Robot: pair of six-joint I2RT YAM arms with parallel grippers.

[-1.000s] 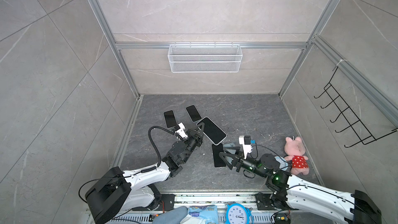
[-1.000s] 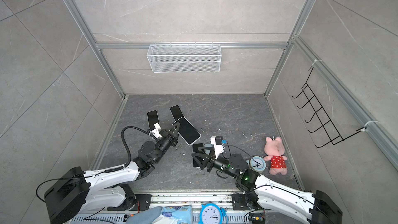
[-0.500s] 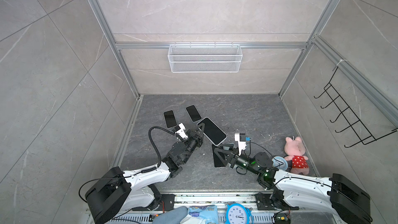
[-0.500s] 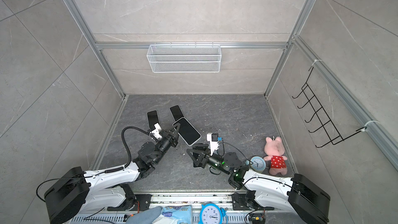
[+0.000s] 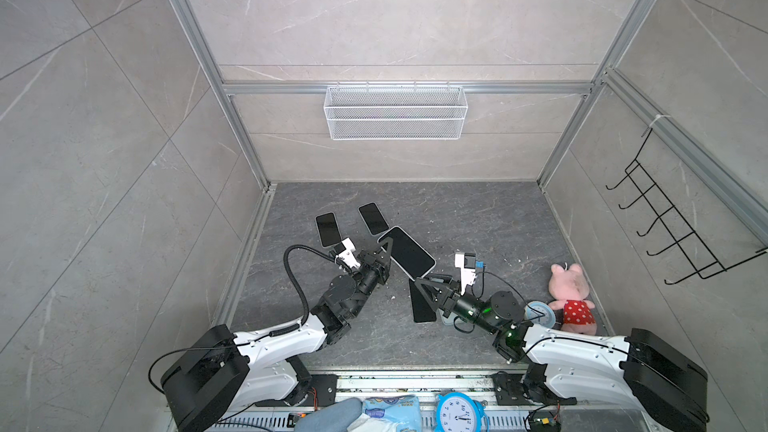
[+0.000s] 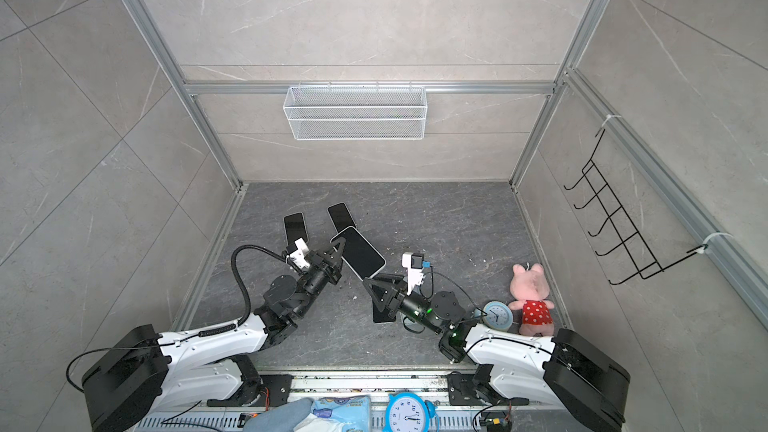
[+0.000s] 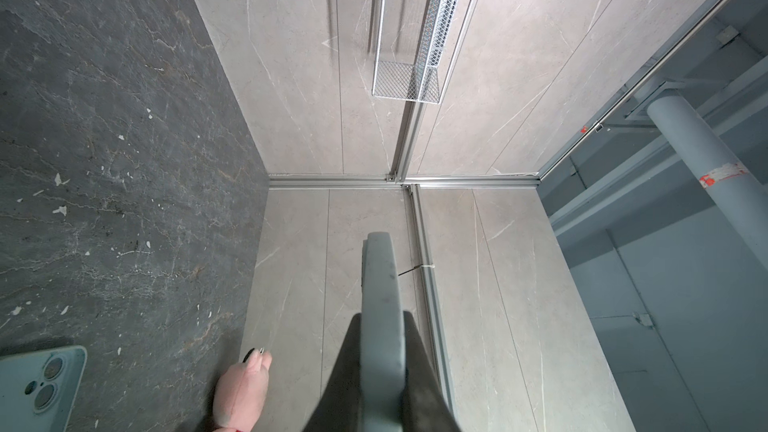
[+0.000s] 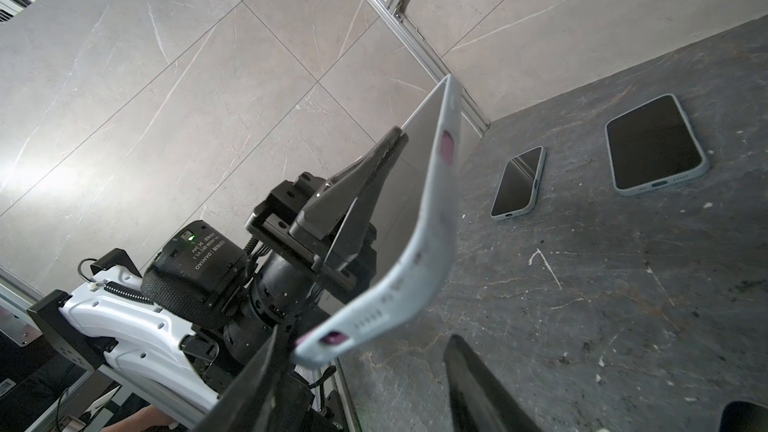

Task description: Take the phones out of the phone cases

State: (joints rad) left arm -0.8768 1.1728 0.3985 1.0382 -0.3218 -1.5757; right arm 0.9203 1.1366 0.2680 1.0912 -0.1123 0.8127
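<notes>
Both top views: bright, even, diffuse light from overhead. Shadows faint, soft-edged; darkest along 6 o'clock edge of floor. Sharp throughout. Wide-angle stretch: wall rails splay toward corners, strongest at 10 and 2 o'clock. Dull sheen on cased phone screen.
Left wrist view: left gripper soft, too near lens; wire basket throws twin streak shadows on wall; space beyond enclosure dimmer, bluish.
Right wrist view: right gripper dark, blurred; white glare patch on wall tile; cased phone's screen mirrors wall; floor crisp.
</notes>
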